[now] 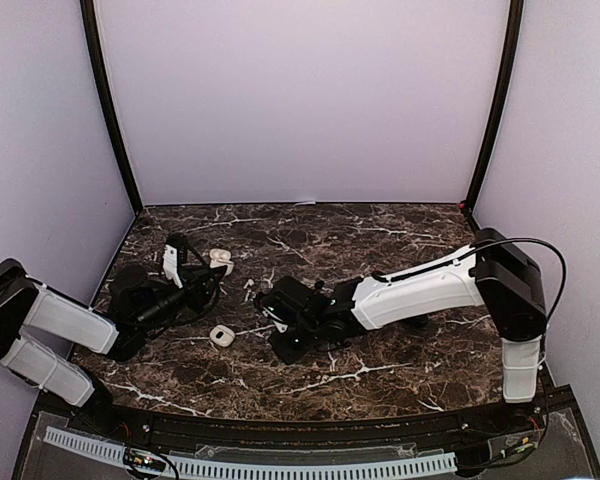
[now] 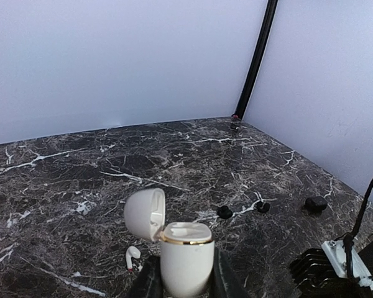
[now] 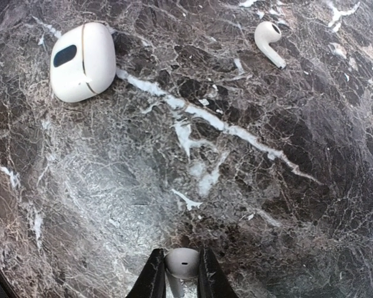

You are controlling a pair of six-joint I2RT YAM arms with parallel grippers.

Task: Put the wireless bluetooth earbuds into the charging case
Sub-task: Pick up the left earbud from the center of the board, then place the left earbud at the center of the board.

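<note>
Left wrist view: left tool [image 2: 185, 282] grips one open white case [image 2: 186, 254], two black earbuds [image 2: 224, 212] at 2 o'clock; right wrist view: right tool [image 3: 181, 276] at one white earbud [image 3: 182, 261], second white earbud [image 3: 268, 41] at 1 o'clock, one closed case [image 3: 84, 61] at 10 o'clock

This is a robotics lab test booth. A dark marble-patterned desk [image 1: 380, 380] is closed in behind and on both sides by plain pale lilac walls [image 1: 300, 100], joined by black corner posts [image 1: 110, 110]. A left arm [image 1: 55, 320] and a right arm [image 1: 420, 285] stand at the desk's near edge, and a slotted white cable duct [image 1: 250, 465] runs along that edge.
</note>
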